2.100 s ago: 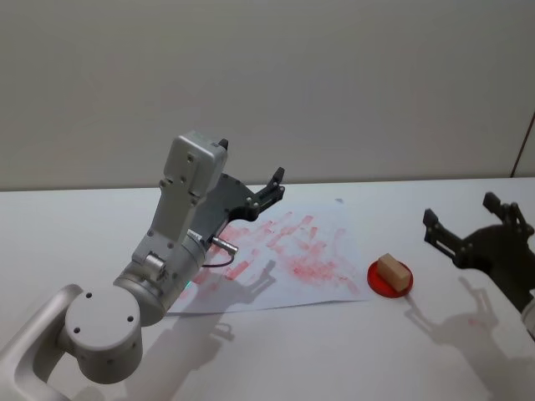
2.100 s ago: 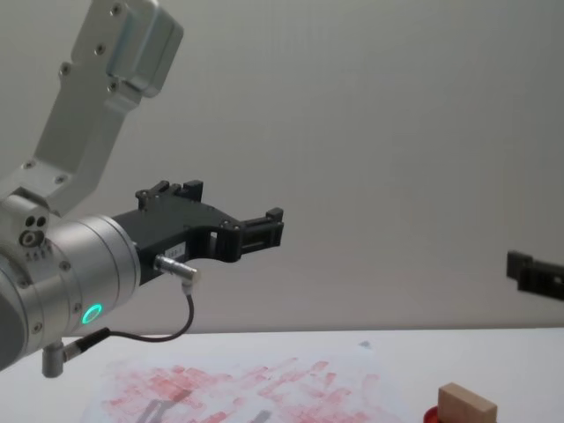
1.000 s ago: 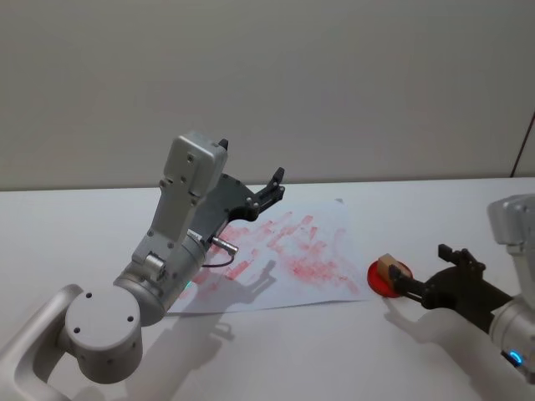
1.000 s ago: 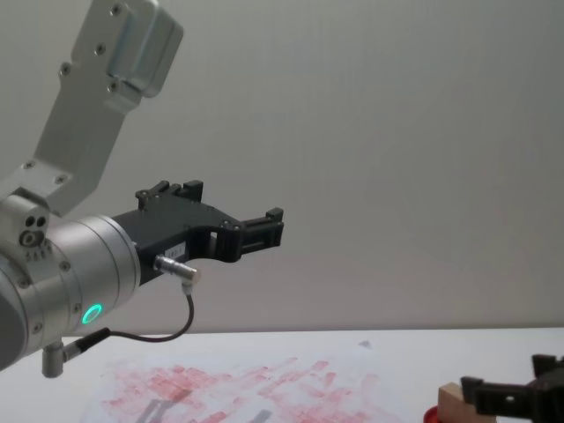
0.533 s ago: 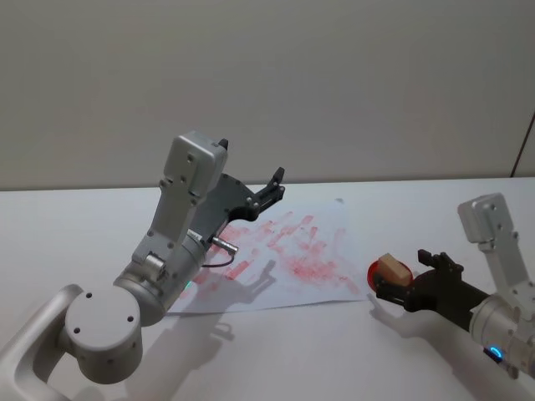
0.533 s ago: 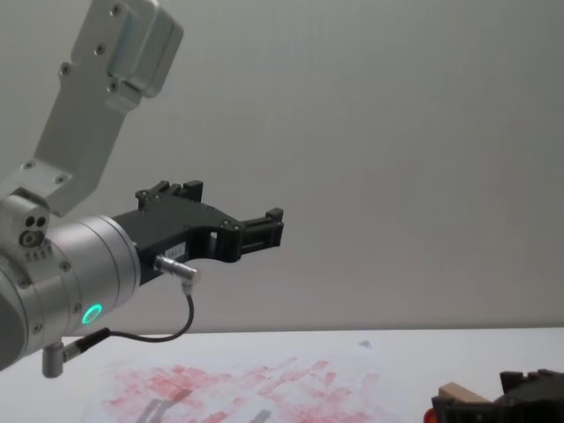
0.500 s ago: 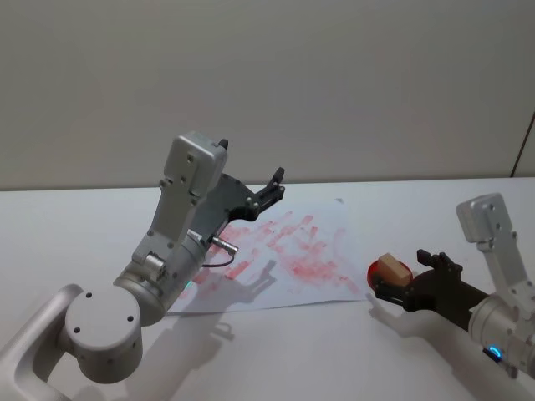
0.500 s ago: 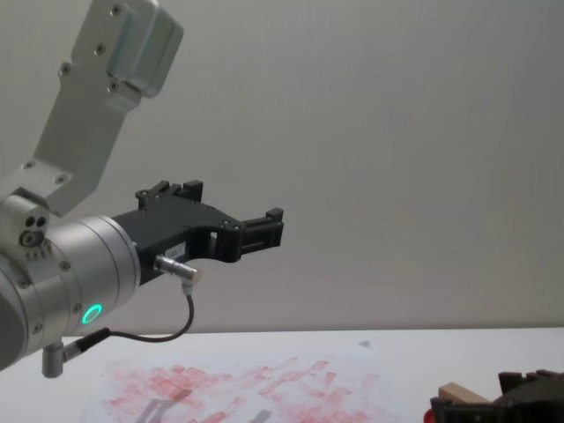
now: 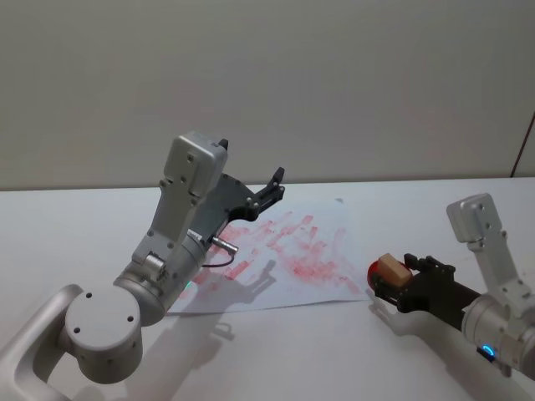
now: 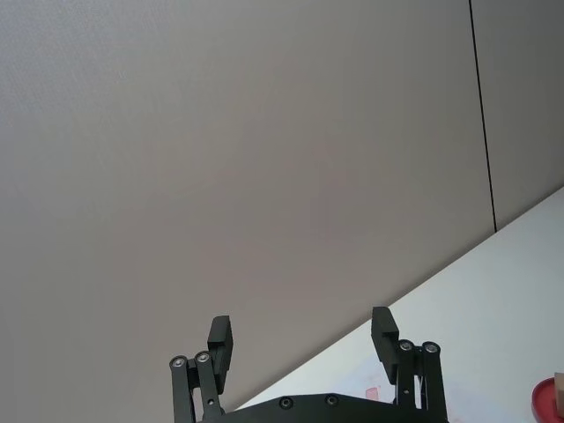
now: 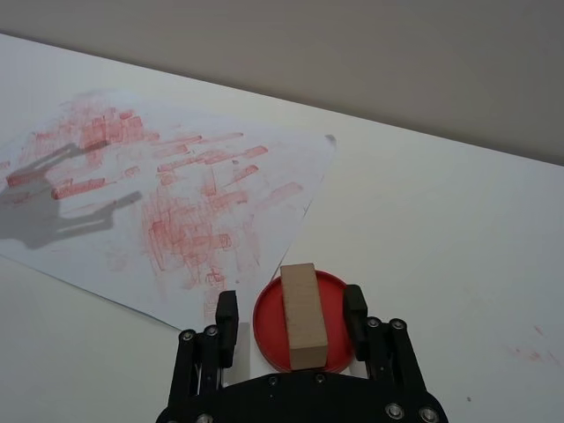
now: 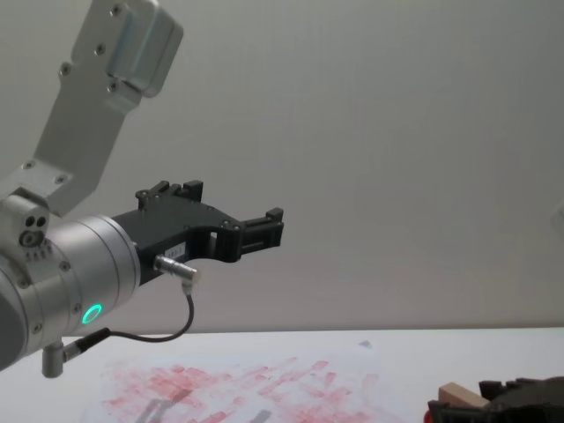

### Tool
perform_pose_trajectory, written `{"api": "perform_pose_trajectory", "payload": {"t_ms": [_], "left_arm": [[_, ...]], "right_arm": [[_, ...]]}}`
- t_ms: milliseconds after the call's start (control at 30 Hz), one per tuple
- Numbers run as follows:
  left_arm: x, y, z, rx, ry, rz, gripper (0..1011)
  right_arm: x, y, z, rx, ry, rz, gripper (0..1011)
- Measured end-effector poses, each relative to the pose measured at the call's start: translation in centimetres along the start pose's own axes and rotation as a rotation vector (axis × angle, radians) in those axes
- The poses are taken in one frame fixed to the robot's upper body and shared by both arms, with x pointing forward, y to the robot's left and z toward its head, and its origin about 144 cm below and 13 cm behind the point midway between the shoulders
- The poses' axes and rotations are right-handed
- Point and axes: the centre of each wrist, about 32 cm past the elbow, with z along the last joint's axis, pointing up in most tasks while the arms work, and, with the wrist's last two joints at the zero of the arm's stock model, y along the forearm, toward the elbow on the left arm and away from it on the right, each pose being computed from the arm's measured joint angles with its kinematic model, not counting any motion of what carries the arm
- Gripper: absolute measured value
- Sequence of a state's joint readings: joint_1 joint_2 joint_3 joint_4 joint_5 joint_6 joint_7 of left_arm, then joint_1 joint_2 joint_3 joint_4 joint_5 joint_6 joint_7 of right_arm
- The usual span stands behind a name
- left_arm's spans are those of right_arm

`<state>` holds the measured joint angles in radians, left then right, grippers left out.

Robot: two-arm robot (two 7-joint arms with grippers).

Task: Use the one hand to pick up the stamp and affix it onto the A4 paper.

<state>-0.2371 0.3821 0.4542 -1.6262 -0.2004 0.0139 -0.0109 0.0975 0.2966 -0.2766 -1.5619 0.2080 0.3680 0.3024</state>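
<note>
My right claw [image 11: 291, 302] has slid forward: spread wide, it now straddles the stamp [image 11: 300, 310] without touching it. The stamp lies on the red ink pad [image 11: 268, 331] beside the A4 paper [image 11: 176, 194], toward the worktop's [image 11: 441, 238] right side. My left claw [image 10: 301, 339] hangs spread above the paper.

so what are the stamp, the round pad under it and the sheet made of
The stamp, between the right gripper's open jaws: probably bare wood by its matte tan faces. The pad: red plastic or inked felt, unclear. The A4 paper: thin white sheet, smudged red prints. The left gripper hangs idle above the paper.
</note>
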Motion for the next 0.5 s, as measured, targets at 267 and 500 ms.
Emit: {"api": "perform_pose_trajectory", "payload": {"t_ms": [267,500], "left_arm": [[0.00,0.00,0.00,0.000,0.000,0.000,1001],[0.00,0.00,0.00,0.000,0.000,0.000,1001]], "right_arm": [[-0.03,0.16,0.01,-0.005,-0.001,0.003,505],[-0.03,0.23,0.02,-0.007,-0.002,0.004,284]]}}
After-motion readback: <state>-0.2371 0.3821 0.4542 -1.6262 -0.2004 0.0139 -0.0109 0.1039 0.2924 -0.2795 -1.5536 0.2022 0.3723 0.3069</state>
